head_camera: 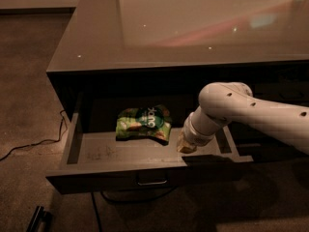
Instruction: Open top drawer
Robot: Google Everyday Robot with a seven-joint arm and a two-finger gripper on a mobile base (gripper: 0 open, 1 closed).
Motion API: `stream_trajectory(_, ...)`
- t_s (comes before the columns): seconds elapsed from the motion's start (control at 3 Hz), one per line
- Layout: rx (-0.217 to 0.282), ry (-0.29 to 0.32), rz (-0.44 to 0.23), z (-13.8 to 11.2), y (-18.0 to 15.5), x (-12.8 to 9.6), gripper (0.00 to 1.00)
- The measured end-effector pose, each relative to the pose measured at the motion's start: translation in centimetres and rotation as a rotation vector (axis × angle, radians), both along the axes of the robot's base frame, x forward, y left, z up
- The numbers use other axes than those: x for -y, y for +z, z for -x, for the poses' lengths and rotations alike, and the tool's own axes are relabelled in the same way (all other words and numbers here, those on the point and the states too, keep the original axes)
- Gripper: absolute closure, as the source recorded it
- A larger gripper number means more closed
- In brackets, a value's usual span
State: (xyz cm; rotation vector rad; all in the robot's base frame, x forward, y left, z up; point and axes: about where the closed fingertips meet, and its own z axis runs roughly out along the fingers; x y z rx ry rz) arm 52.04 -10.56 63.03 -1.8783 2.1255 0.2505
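Note:
The top drawer (96, 170) is a wide dark grey-brown drawer under the glossy counter. It stands pulled out toward the camera, and its lighter grey interior (96, 151) shows. A small metal pull (151, 181) sits at the centre of its front. My white arm comes in from the right and bends down into the drawer. The gripper (185, 145) is inside the drawer, just behind the front wall and right of centre. A green snack bag (143, 123) lies in the drawer, left of the gripper and apart from it.
The glossy counter top (193, 28) overhangs the back of the drawer. A black cable (29, 144) runs over the brown carpet on the left. A dark object (37, 219) lies on the floor at the lower left. A second cable (120, 199) hangs below the drawer.

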Motion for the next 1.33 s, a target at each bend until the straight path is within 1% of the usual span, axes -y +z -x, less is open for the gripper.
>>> stream_trajectory(0.67,0.0,0.0,0.0,0.0,0.0,0.0,0.12)
stream_trajectory(1.0,0.0,0.0,0.0,0.0,-0.01,0.0,0.0)
stream_trajectory(1.33,0.0,0.0,0.0,0.01,-0.01,0.0,0.0)
